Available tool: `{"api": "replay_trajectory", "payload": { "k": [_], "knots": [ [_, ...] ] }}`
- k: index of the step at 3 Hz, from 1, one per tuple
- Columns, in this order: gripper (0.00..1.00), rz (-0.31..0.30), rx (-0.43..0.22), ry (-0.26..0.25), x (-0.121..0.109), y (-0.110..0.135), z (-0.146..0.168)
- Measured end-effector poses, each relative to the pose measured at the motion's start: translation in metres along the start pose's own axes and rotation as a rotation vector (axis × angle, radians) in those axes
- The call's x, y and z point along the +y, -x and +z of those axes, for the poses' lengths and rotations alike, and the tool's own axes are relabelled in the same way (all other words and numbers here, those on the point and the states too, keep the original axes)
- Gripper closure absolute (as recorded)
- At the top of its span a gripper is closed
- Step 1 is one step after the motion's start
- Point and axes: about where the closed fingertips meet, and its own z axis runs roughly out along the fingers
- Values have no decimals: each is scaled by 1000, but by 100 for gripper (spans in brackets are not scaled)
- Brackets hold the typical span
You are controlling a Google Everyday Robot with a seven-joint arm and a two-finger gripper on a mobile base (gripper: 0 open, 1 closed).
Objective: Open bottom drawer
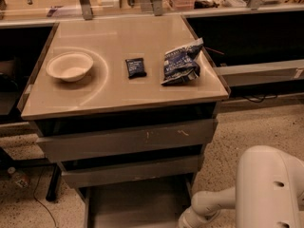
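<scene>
The cabinet has three grey drawers. The bottom drawer (137, 205) is the lowest and slimmest; it stands pulled out toward me, its flat grey tray open to view and its front panel cut off by the frame's lower edge. My white arm (209, 205) reaches from the right to the tray's right front corner. Its wrist (187, 220) ends at the lower edge, and the gripper itself is below the frame, out of view.
Above are the mid-sized drawer front (130, 171) and the tall scratched one (128, 139), both slightly out. On the beige top (109, 91) sit a white bowl (70, 65), a dark packet (136, 67) and a blue chip bag (180, 61). My white body (270, 189) fills the lower right.
</scene>
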Motion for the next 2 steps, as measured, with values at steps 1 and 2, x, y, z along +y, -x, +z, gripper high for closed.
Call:
{"api": "replay_trajectory", "payload": {
  "k": [1, 2],
  "knots": [
    [100, 51, -4, 30, 34, -26, -1],
    [82, 59, -1, 39, 40, -31, 0]
  ]
}}
